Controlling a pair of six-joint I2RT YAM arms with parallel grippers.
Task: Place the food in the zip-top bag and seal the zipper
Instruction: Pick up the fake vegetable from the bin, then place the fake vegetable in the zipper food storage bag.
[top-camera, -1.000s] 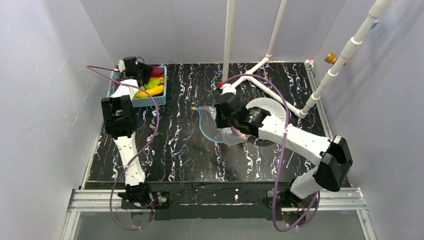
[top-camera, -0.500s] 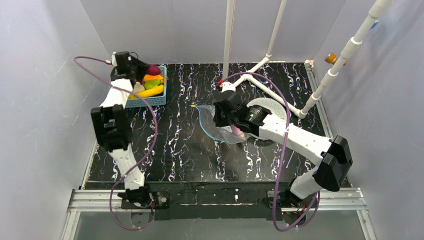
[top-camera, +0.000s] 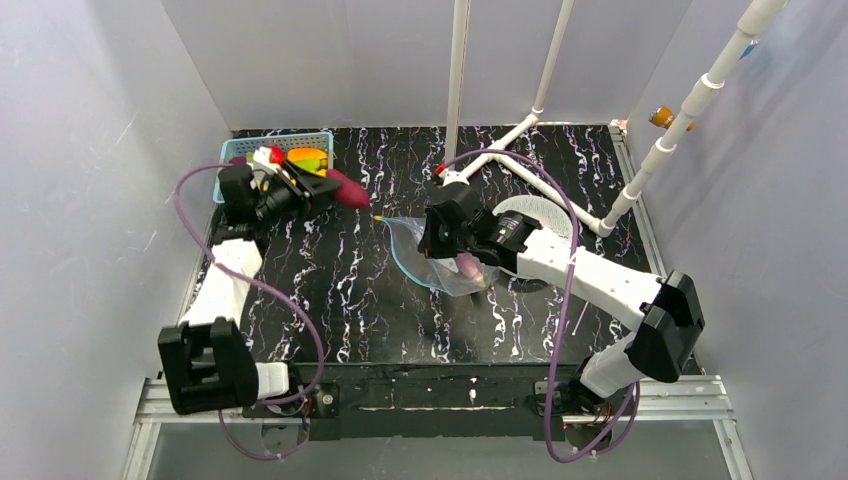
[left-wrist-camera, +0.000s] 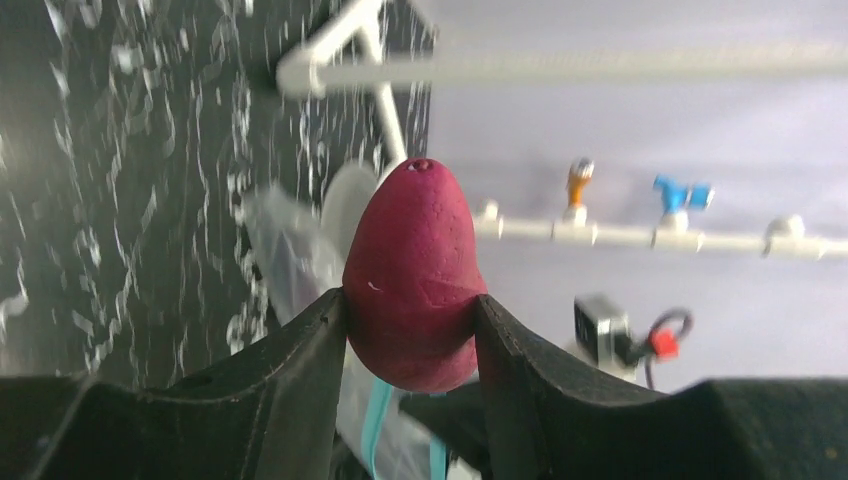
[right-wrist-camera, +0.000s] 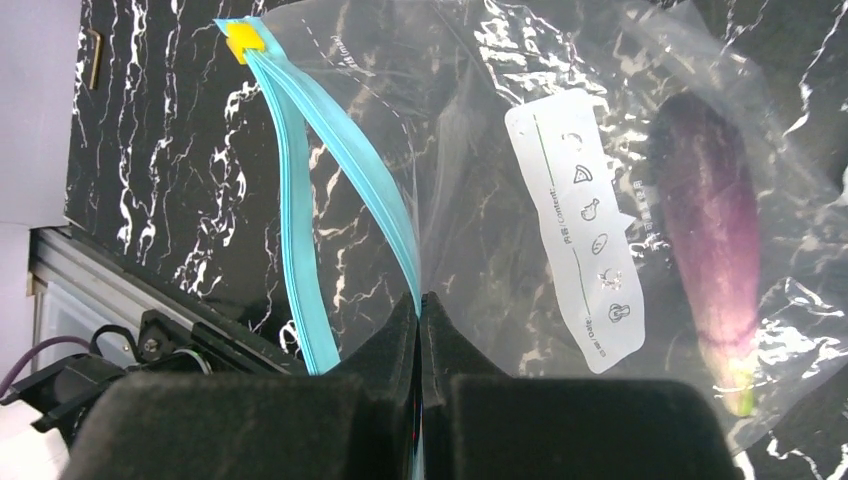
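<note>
Left gripper (left-wrist-camera: 410, 308) is out over the black marbled table (top-camera: 350, 300), jaws clamped on either side of a dark-red food piece (left-wrist-camera: 412, 255), rounded and egg-shaped, its narrow end sticking out past the fingertips and aimed across at the zip-top bag (top-camera: 432, 262). Behind that arm, the light-blue basket (top-camera: 238, 148) sits in the far-left corner with more food (top-camera: 308, 158) in it, orange, green and yellow showing. Over to the right gripper (right-wrist-camera: 420, 300): jaws pressed flat together, pinching one track of the bag's zipper (right-wrist-camera: 300, 170), and that blue-teal strip runs from a small yellow slider (right-wrist-camera: 240, 40) at the far corner down past the left finger, its two tracks apart, so the mouth gapes. Inside the bag already lies the purple eggplant (right-wrist-camera: 705, 210), green stem end toward the camera, flat against the plastic. There is a white label (right-wrist-camera: 580, 230) printed on the bag (a column of little food icons beside one line of small writing; only something like "Content" comes through, the rest is too fine to read). Just beyond the bag, partly under the right arm, sits a white perforated disc (top-camera: 548, 212).
</note>
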